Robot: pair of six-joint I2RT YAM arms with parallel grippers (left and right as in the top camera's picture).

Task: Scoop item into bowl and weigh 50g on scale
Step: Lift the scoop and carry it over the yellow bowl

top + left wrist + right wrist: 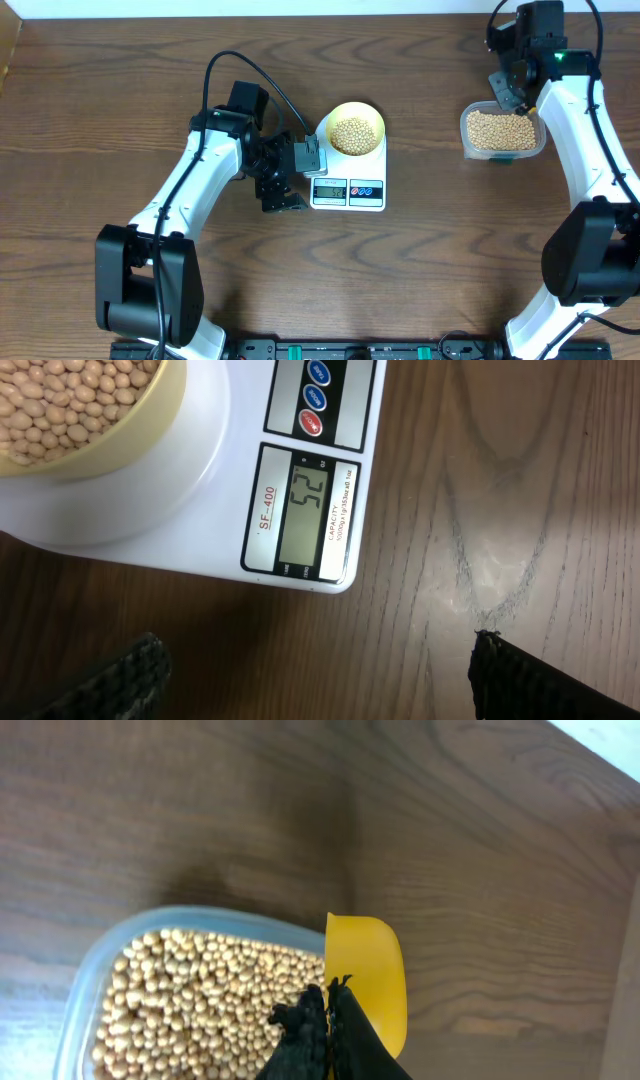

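Beans (354, 133) are sitting in the bowl (379, 122) on the scale (377, 168), seen from overhead. Left wrist: the left gripper (315, 660) is hanging wide open beside the scale, holding nothing. Right wrist: the right gripper (326, 995) is pinching the yellow scoop (370, 970) tight.

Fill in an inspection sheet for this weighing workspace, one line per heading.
Surface: wooden table, dark grain.
Job's things: bowl of beans standing on the scale; display seems to read 52.
Supply: clear container of more beans.
Grippers: left gripper open beside the scale; right gripper shut on the yellow scoop at the container's edge.
Cables: black cable loops off the left arm.
Surroundings: black rail along the near edge.
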